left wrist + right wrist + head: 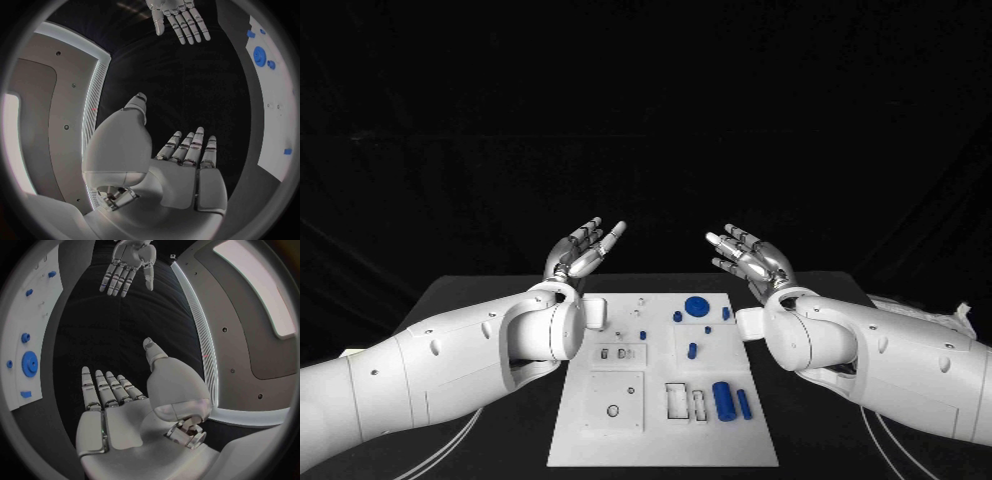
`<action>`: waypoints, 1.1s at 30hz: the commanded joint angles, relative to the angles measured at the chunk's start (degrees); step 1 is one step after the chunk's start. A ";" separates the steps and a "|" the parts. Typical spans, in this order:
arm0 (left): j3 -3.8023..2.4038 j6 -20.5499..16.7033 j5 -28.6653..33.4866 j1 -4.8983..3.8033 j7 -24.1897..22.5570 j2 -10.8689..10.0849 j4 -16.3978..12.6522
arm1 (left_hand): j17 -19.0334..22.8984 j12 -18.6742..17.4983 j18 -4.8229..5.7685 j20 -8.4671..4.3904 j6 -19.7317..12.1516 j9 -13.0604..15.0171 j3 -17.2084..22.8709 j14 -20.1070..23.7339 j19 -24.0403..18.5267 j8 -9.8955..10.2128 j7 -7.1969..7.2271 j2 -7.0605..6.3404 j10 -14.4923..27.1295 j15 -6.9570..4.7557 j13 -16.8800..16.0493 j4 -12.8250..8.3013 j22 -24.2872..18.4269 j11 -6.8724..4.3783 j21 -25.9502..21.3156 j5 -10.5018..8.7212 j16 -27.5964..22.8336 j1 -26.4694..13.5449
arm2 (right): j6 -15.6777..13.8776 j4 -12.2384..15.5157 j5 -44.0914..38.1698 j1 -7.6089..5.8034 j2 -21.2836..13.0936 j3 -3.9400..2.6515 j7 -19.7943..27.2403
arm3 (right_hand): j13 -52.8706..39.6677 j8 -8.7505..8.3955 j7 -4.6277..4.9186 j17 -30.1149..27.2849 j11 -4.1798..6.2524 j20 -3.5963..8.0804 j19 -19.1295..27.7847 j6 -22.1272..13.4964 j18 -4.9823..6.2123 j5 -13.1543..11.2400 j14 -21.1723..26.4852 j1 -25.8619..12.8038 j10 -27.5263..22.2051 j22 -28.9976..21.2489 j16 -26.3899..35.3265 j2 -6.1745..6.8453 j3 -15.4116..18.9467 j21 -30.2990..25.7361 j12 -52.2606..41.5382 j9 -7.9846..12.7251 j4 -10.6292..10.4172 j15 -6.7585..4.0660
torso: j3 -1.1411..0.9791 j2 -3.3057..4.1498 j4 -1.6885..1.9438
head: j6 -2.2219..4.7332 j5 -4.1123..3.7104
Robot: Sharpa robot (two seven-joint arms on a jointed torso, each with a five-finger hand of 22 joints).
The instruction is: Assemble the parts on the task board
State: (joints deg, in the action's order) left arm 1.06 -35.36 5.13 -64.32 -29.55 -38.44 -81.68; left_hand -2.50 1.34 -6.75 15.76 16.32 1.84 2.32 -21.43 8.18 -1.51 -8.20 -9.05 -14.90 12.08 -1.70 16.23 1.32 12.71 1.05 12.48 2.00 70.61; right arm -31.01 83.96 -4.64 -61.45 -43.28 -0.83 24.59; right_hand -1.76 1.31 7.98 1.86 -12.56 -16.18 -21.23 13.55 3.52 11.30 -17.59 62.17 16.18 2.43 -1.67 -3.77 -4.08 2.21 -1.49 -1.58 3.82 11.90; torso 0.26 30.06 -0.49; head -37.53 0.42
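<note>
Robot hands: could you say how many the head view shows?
2: left hand raised beyond the task board's far left, right hand beyond its far right; both empty.

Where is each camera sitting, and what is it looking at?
Head view: sits on the robot's head, looks down at the white board with blue parts on the black table; both arms show, left hand and right hand raised and open.
Left wrist view: sits behind the left hand, looking past its palm to the right hand and the board's edge.
Right wrist view: sits behind the right hand, looking toward the left hand and the board.
Shared: both wrist views show the big blue round part.
</note>
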 commanded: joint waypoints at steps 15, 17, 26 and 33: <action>0.00 6.66 1.93 -0.09 -3.06 -4.59 -0.72 | -3.54 6.64 -3.75 0.42 31.75 2.96 3.06 -32.53 33.60 -6.53 -6.29 6.19 -36.76 -2.31 -2.46 -1.81 5.95 -0.83 13.17 -0.17 8.98 7.11 | 7.99 -4.81 -18.71 -1.01 -0.49 -0.30 -0.57 | -1.74 4.20 5.46 1.72 1.76 0.51 -27.41 35.70 7.13 0.10 -39.87 11.43 38.67 2.20 -4.62 -1.60 -2.43 7.14 -4.36 -2.33 8.46 -2.75 | 0.18 0.29 0.12 | -0.84 -0.78; 0.00 6.90 1.93 -0.14 -2.85 -5.52 -1.63 | -3.69 7.01 -3.89 -0.31 34.69 2.95 3.04 -35.74 36.52 -6.90 -5.70 6.74 -39.80 -3.26 -2.39 -2.23 6.04 -1.68 14.13 -0.16 9.64 7.42 | 7.51 -5.09 -21.00 -1.20 -0.62 -0.32 -0.67 | -1.75 4.17 4.86 1.78 2.29 1.29 -29.57 38.53 7.14 -0.06 -42.77 11.68 41.04 2.18 -4.82 -1.35 -3.18 7.86 -4.22 -2.31 9.37 -3.66 | 0.14 0.60 0.15 | -0.76 -0.79; -0.02 9.03 0.33 -0.59 -0.72 -10.47 -8.56 | -5.52 6.22 -3.94 -3.01 39.99 2.11 3.50 -45.14 44.28 -6.08 -4.05 7.19 -46.81 -6.09 -2.26 -4.09 5.72 -3.81 16.04 -0.12 11.02 9.16 | 7.18 -6.54 -36.74 -3.47 -0.91 -0.69 -4.77 | -1.86 3.65 3.14 2.40 4.91 5.21 -37.93 44.73 7.17 0.21 -53.56 11.08 49.27 2.52 -5.95 -0.38 -7.96 11.02 -3.21 -2.37 12.68 -7.31 | 0.00 3.68 0.58 | 0.48 -1.51; -0.09 9.95 -0.10 -1.01 0.12 -13.48 -13.96 | -7.85 5.26 -3.89 -4.43 41.46 1.96 3.92 -49.61 48.05 -4.98 -3.36 6.84 -49.54 -7.47 -2.32 -4.41 5.62 -4.74 17.04 -0.13 11.92 9.48 | 10.65 -6.73 -57.93 -5.37 -1.62 -1.58 -14.08 | -1.96 3.20 1.97 4.76 6.61 9.20 -47.15 47.26 7.08 -0.03 -63.47 11.66 52.98 5.38 -9.27 2.66 -8.79 17.54 -2.43 -2.45 12.53 -10.47 | -0.08 6.48 2.04 | 1.38 -2.82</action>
State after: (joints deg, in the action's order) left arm 1.04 -27.67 5.87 -65.17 -30.01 -51.63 -94.78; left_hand -10.20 6.80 -9.88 11.23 57.54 3.89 6.24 -70.69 55.91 -6.72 -11.55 -2.11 -64.20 4.60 -3.96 12.08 6.98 7.98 17.87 12.37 13.71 79.62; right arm -23.05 77.19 -47.18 -66.64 -44.89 -2.36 16.75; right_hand -3.58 4.86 11.14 4.83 -7.68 -10.35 -60.23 57.47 10.17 11.76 -71.92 73.78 64.77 5.68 -8.35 -3.44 -11.65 14.51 -4.59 -3.90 15.95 4.22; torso 0.24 34.88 0.77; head -36.55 -1.93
